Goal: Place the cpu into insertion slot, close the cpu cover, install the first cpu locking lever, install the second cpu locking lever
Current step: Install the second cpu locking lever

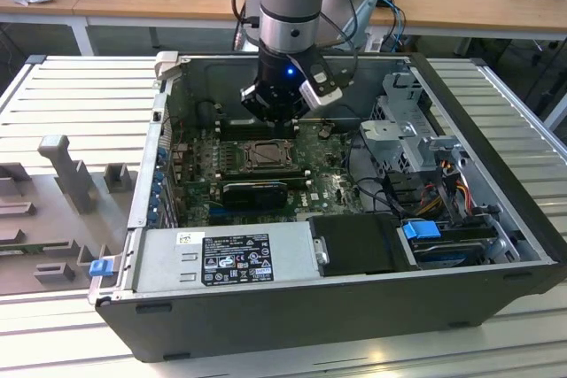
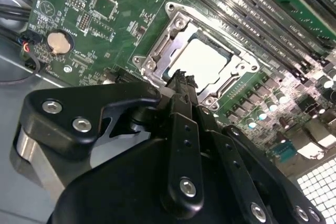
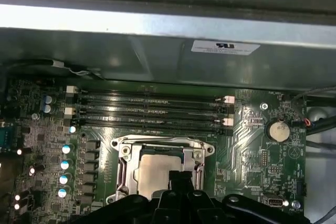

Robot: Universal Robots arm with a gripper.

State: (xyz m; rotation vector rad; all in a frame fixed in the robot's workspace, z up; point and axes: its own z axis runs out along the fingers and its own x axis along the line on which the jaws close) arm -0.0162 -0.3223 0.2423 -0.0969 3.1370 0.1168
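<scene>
- Over the motherboard's middle, the gripper (image 2: pixel 181 80) hangs with fingers together, gripping nothing.
- the cpu (image 2: pixel 201 59) already sits in the insertion slot (image 3: pixel 124 169), the cpu cover (image 2: pixel 167 35) framing it.
- Lever work wants slow, steady pushes.

Matt silvery metal cpu (image 2: pixel 202 59) sits under a shiny bare-metal cpu cover (image 2: pixel 157 48) on a glossy green motherboard (image 2: pixel 121 14). The gripper (image 2: pixel 181 80) is matt black plastic with bright metal screws. The computer case (image 1: pixel 496 174) is dull grey metal.
</scene>
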